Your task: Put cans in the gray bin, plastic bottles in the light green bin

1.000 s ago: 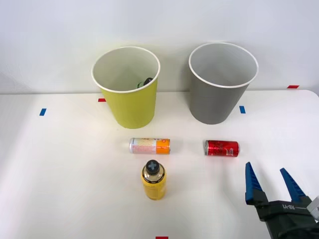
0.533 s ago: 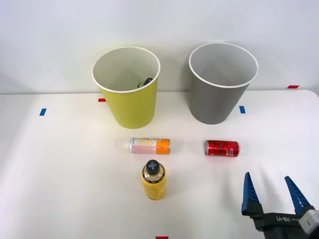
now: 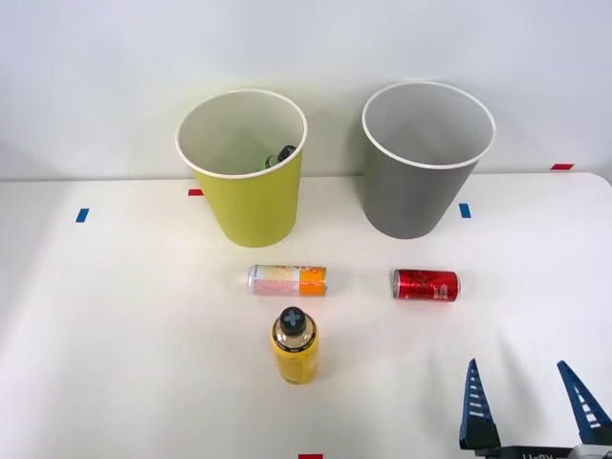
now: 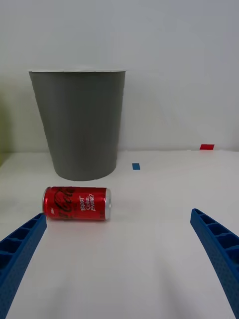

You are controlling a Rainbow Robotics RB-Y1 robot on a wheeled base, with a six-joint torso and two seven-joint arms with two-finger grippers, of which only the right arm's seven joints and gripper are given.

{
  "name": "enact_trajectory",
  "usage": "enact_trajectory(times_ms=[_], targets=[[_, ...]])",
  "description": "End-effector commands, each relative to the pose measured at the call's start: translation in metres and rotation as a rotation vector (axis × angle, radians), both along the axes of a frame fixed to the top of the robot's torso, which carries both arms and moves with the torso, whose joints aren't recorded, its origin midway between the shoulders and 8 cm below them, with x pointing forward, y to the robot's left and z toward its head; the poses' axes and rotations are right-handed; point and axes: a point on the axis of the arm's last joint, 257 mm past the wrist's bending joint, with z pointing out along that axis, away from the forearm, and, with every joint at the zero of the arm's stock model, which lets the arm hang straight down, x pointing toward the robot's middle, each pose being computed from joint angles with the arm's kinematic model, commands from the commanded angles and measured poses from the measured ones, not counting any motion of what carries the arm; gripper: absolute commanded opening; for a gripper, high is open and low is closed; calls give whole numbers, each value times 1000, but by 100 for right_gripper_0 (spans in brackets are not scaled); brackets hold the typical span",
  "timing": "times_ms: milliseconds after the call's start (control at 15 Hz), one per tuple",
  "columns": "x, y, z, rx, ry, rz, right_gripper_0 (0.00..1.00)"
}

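Note:
A red can [image 3: 425, 284] [image 4: 76, 203] lies on its side in front of the gray bin [image 3: 426, 159] [image 4: 79, 124]. A silver-pink can with an orange end [image 3: 287, 280] lies on its side in front of the light green bin [image 3: 243, 165]. Just nearer than that can stands a yellow plastic bottle [image 3: 295, 345] with a dark cap. A green plastic bottle [image 3: 279, 157] lies inside the light green bin, mostly hidden by its wall. My right gripper [image 3: 530, 394] [image 4: 119, 249] is open and holds nothing, low at the near right, nearer than the red can.
Small blue tape marks [image 3: 465, 210] and red tape marks [image 3: 561, 166] dot the white table [image 3: 124, 325]. A pale wall rises right behind the two bins.
My right gripper has drawn back toward the near edge and slightly right, and its fingers have stayed wide open. The cans, bottle and bins have not moved.

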Motion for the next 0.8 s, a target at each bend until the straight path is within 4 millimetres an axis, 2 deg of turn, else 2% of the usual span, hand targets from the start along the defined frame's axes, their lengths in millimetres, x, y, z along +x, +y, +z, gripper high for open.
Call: enact_trajectory(times_ms=[67, 533, 800], targets=[[-20, 6, -17, 22, 60, -8, 100], [-41, 37, -33, 129, 122, 23, 100], [-45, 38, -36, 124, 137, 31, 100]])
